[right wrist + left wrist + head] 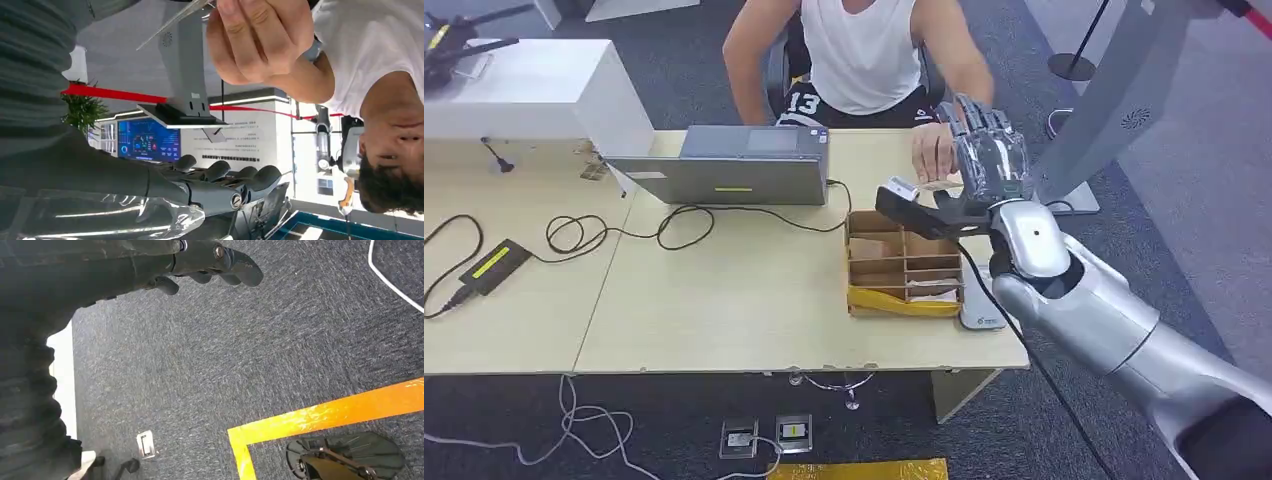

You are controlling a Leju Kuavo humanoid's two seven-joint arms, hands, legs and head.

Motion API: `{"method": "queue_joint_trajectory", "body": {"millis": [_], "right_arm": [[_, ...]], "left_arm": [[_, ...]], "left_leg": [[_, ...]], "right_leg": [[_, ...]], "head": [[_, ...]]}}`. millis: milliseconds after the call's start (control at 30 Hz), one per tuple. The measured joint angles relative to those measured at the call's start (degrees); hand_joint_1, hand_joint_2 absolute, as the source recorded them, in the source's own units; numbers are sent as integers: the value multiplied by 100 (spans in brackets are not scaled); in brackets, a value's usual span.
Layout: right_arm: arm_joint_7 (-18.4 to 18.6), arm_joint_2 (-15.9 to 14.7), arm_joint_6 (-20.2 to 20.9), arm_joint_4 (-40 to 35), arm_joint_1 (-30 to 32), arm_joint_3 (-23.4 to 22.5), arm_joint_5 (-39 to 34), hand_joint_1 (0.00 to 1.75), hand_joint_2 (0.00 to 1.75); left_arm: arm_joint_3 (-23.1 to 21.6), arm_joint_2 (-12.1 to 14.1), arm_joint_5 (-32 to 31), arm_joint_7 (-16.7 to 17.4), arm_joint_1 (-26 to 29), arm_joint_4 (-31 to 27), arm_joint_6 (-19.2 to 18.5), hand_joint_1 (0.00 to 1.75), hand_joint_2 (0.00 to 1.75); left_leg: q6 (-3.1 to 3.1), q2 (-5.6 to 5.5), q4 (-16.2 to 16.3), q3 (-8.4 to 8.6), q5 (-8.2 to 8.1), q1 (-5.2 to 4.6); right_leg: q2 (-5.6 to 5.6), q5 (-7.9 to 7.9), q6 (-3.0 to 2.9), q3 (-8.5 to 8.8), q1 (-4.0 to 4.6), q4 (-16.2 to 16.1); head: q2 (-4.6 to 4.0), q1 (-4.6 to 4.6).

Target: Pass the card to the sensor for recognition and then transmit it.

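A small white card point(902, 188) is near the right hand point(984, 170). That hand is raised toward a person's hand point(934, 155), fingers point(984, 125) upright. The left hand point(210, 262) hangs empty, fingers loosely curled.

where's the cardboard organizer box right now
In the head view the cardboard organizer box sits on the right part of the wooden table, just in front of the raised right hand and right of the open laptop.

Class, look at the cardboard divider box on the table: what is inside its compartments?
The cardboard divider box holds what look like loose cards or papers, with a yellow strip along its near edge. The right robot hand covers its far right corner.
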Motion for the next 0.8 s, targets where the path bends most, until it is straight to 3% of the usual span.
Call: {"method": "queue_joint_trajectory", "body": {"millis": [67, 133, 300, 333, 800], "right_arm": [[-31, 0, -2, 13, 0, 2, -26, 173, 175], [-40, 2, -7, 26, 0, 4, -63, 161, 175], [-42, 7, -26, 59, 1, 7, -136, 164, 175], [-42, 9, -30, 66, 1, 4, -138, 175, 175], [-31, 17, 11, 118, 1, 13, -194, 175, 175]], "left_arm": [[0, 0, -4, 0, -1, 0, 0, 0, 175], [0, 0, -9, 0, -1, 0, 0, 0, 175], [2, 0, -20, 0, -2, 0, -2, 0, 175], [2, 0, -19, 0, -2, 0, -4, 0, 175], [2, 2, -48, 0, -6, 0, -42, 0, 175]], "left_leg": [[0, 0, 0, -1, 0, 0], [0, 0, 0, -1, 0, 0], [0, -1, 0, 0, 0, 0], [0, -1, 0, 0, 0, 0], [0, -1, 0, 0, 0, 0]], "right_leg": [[0, 0, 0, 0, 0, 0], [-1, 0, 0, 0, 0, 0], [-1, 0, 0, 0, 0, 0], [-1, 0, 0, 0, 0, 0], [-1, 0, 0, 1, 0, 0]], "head": [[2, 0], [2, 0], [2, 0], [0, 0], [0, 0]]}}
